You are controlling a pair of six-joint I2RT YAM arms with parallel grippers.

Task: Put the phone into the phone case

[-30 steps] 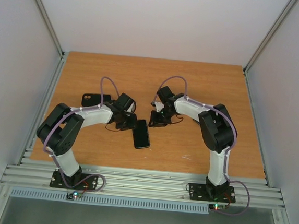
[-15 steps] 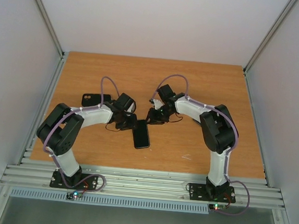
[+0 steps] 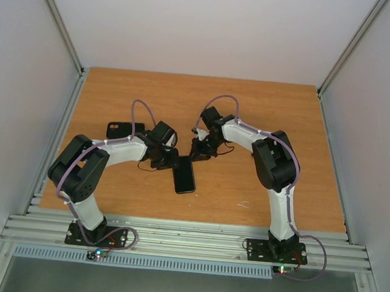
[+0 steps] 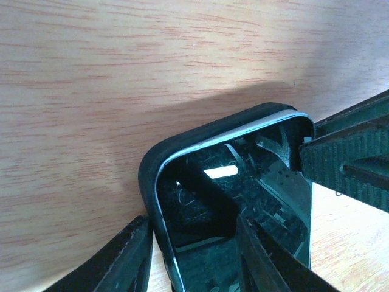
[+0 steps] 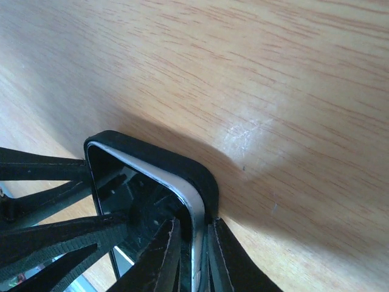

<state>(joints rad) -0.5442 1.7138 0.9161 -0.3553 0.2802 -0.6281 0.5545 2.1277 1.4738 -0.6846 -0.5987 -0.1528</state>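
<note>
The phone (image 3: 185, 177) lies face up at mid-table, its dark screen (image 4: 243, 182) ringed by a silver rim. The black phone case (image 4: 182, 137) wraps its far end, and the case (image 5: 164, 159) shows round the corner in the right wrist view too. My left gripper (image 3: 173, 163) straddles the left far corner: in the left wrist view the gripper (image 4: 193, 220) has one finger outside the case and one on the screen. My right gripper (image 3: 194, 154) pinches the other far corner (image 5: 194, 222), with one finger on the screen and the other outside the case.
A flat black piece with a small pale hole (image 3: 118, 128) lies left of the left wrist. Metal rails (image 3: 187, 237) line the table's near edge. Both arms meet over the phone's far end.
The right gripper has moved left to the phone's far corner and its fingers have closed on the edge. The left arm and the phone have stayed put.
</note>
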